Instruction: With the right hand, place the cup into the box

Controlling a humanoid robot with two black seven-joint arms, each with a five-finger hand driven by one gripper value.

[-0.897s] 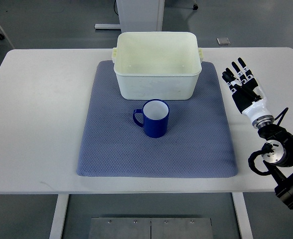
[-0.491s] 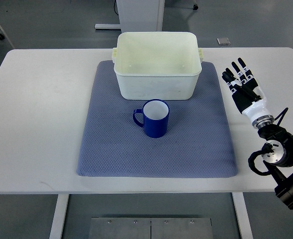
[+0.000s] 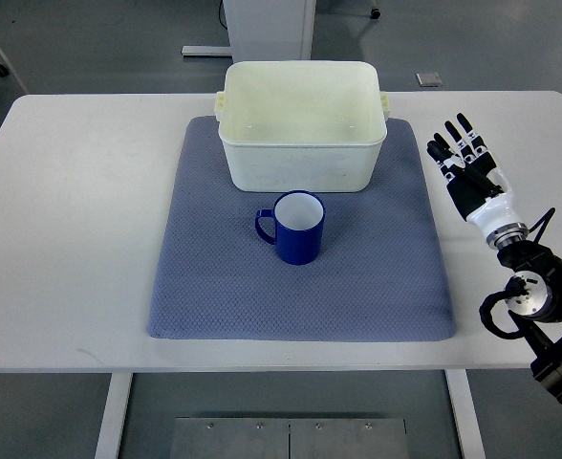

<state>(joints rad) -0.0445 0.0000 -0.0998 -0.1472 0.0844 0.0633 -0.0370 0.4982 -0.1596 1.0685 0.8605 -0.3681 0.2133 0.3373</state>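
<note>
At the centre of the blue-grey mat (image 3: 224,287) the blue cup (image 3: 296,228) stood upright, its handle pointing toward nine o'clock and its white inside empty. Just past it at twelve o'clock sat the cream box (image 3: 302,129), also on the mat, open at the top and with nothing in it as far as its floor showed; a narrow strip of mat lay between cup and box, so they were near but apart.

Off toward three o'clock from the cup, well clear of it and beyond the mat's edge, the right hand (image 3: 466,170) hung over the bare white table (image 3: 71,191) with its fingers (image 3: 457,139) spread straight and holding nothing. No left arm showed anywhere.

By that layout the task had hardly begun: nothing was grasped, nothing lifted, and the box held nothing. What remained, in my judgement, was all of it: bringing the hand across toward nine o'clock to the cup, closing on its body, raising it over the near wall and setting it down inside.
</note>
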